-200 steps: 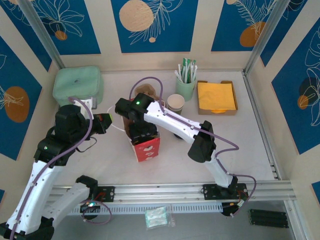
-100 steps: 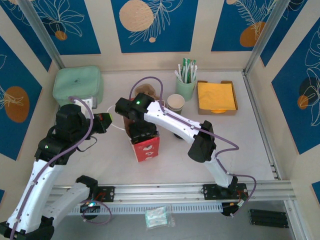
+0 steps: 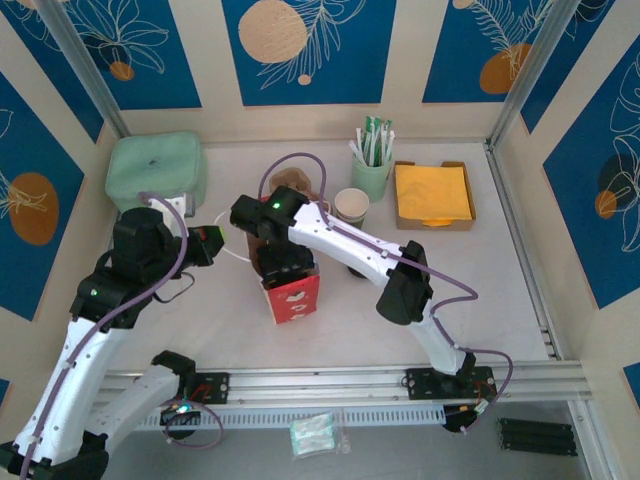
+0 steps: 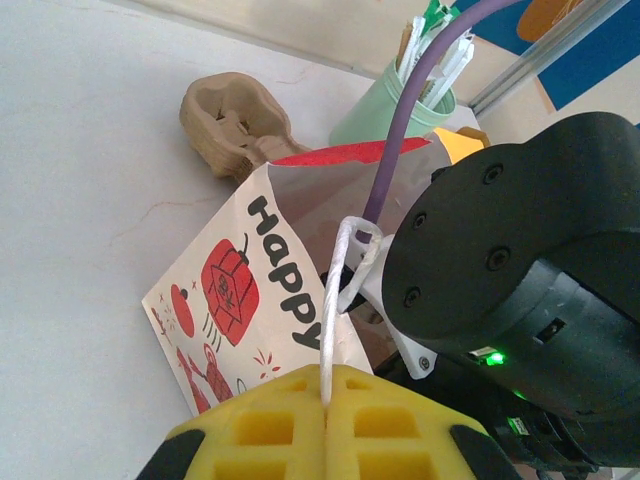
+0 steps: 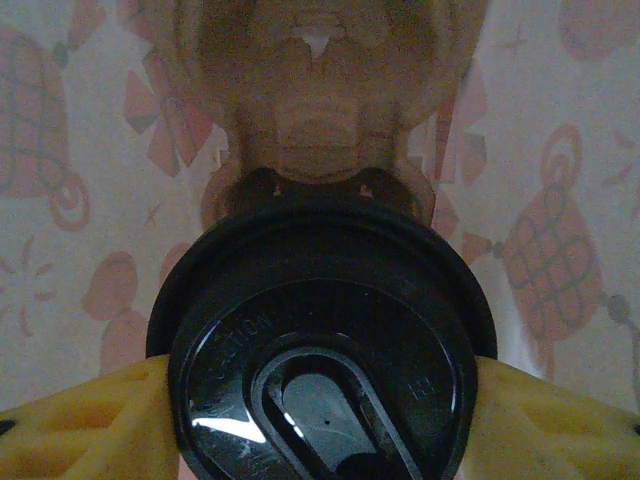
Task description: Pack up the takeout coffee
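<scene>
the right claw (image 5: pixel 320 420) is clamped on the takeout coffee (image 5: pixel 318 310), black lid up, down inside the red and white paper bag (image 3: pixel 293 297) near the middle of the desk (image 3: pixel 480 290). the left claw (image 4: pixel 325 430), at the bag's 9 o'clock, is pinched together on its white string handle (image 4: pixel 333 300). letting go while the cup is tilted or off the bag floor could tip and spill it, and a tug on the handle could topple the light bag.

Left gripper (image 4: pixel 325 420) pinched shut on the bag handle (image 4: pixel 335 300). Right arm bent leftward, right gripper (image 5: pixel 320 420) clamped around the takeout coffee (image 5: pixel 320 300).
</scene>
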{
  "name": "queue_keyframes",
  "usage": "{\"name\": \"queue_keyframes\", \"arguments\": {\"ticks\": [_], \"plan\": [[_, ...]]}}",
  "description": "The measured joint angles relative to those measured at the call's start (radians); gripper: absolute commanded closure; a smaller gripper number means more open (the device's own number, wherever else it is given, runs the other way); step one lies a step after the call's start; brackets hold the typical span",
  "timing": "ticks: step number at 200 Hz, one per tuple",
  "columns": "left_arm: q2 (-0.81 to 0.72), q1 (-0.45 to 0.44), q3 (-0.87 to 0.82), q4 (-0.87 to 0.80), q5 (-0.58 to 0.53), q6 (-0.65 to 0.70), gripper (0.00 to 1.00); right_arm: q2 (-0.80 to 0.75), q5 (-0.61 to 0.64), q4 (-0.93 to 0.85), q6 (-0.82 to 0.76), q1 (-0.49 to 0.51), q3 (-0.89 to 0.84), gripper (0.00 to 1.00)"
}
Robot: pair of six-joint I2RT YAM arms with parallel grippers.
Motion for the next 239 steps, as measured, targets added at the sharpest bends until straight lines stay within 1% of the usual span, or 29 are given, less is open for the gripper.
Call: {"name": "queue_keyframes", "arguments": {"ticks": [89, 187, 239], "plan": [[0.012, 0.000, 0.000, 0.000, -0.003, 0.000, 1.00, -0.014, 0.008, 0.051, 0.000, -0.006, -0.047, 0.38], [0.021, 0.000, 0.000, 0.000, -0.004, 0.000, 1.00, -0.015, 0.008, 0.060, -0.006, -0.010, -0.048, 0.38], [0.020, 0.000, 0.000, 0.000, -0.023, 0.000, 1.00, -0.015, 0.008, 0.060, -0.007, -0.010, -0.048, 0.38]]}}
